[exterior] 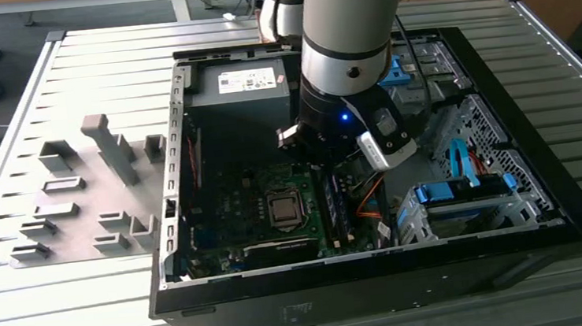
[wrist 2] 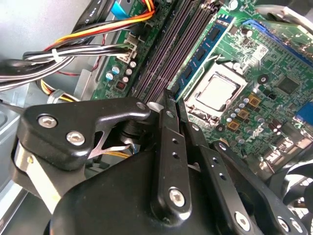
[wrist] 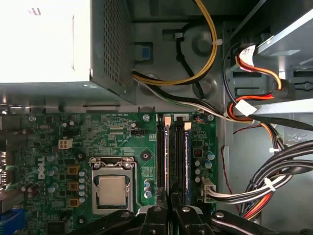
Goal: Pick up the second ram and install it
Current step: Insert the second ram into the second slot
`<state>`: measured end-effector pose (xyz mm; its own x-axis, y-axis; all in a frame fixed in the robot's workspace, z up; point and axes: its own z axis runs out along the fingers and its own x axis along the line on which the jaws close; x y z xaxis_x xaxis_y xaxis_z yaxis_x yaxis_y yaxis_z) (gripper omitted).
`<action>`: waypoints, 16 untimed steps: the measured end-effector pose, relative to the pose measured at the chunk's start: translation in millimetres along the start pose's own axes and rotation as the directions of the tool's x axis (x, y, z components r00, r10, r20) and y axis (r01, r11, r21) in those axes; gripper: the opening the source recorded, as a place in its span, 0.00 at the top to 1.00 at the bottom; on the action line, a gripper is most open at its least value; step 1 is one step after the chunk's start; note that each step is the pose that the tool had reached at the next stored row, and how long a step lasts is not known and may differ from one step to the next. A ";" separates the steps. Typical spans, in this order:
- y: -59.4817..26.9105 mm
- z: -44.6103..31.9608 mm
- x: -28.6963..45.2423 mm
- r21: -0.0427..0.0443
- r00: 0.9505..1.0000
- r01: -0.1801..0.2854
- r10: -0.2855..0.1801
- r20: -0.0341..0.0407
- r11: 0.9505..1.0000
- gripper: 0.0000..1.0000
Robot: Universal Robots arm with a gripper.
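While it's this low: gripper (wrist 2: 168,98) sits right over the memory slots (wrist: 173,156) inside the computer case (exterior: 549,219), fingers pressed together edge-on.
Second ram: looks like the blue-green stick (wrist 2: 203,51) already standing in the slot next to the CPU socket (wrist 2: 215,93).
Doing it well: I'd push straight down, stay centred on the stick, no tilt.
Watch out: cable bundle (wrist: 274,186) is close.

The gripper (wrist 2: 168,98) looks like smooth black metal with shiny screws, the green board (wrist: 112,142) is glossy with a dull silver metal square (wrist: 111,190), the table (exterior: 92,299) is ribbed matt grey metal, and the wires (wrist: 274,171) wear smooth plastic.
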<state>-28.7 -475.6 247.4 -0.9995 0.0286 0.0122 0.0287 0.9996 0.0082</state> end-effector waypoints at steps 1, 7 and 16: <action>0.0 1.5 0.0 0.000 1.000 0.000 0.000 0.000 1.000 0.86; 0.0 2.3 0.0 0.000 1.000 0.000 0.000 0.000 1.000 0.86; -2.2 7.8 0.3 0.000 1.000 0.000 0.000 0.000 1.000 0.86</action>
<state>-29.2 -477.7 239.6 -0.9995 0.0291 0.0123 0.0292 0.9995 0.0082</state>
